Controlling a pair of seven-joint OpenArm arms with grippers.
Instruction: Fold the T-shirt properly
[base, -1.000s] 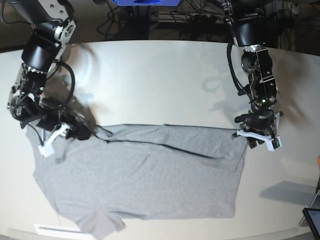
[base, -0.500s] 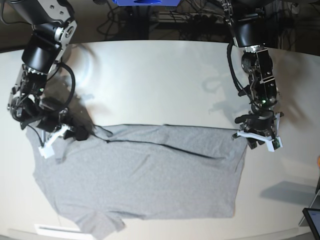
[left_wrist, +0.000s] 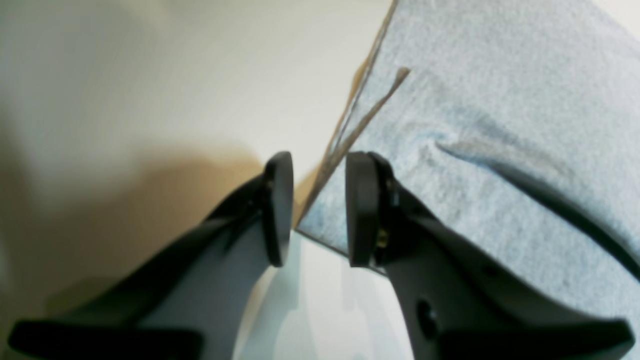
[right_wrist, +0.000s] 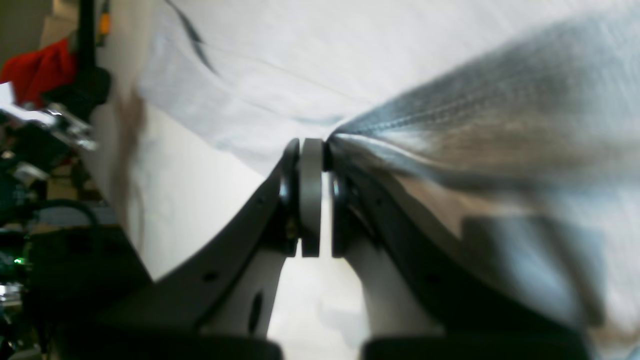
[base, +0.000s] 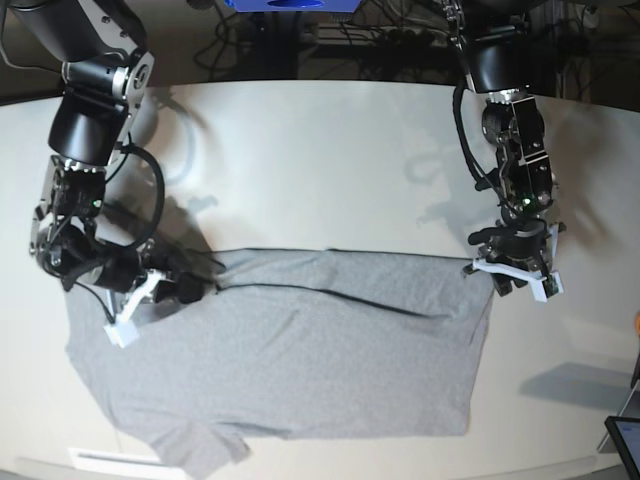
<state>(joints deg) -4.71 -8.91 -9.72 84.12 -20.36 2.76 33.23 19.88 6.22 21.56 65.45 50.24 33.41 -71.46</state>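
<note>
I am pinching the T-shirt in my right pincer, its pads pressed together on a gathered fold near the sleeve. The shirt is lying spread across the counter. My left pincer is standing spread, straddling the shirt's corner edge.

Left gripper: jaws parted at lower centre of frame, straddling the corner edge of the T-shirt. Grey fabric fills the upper right; pale table occupies the left.
</note>
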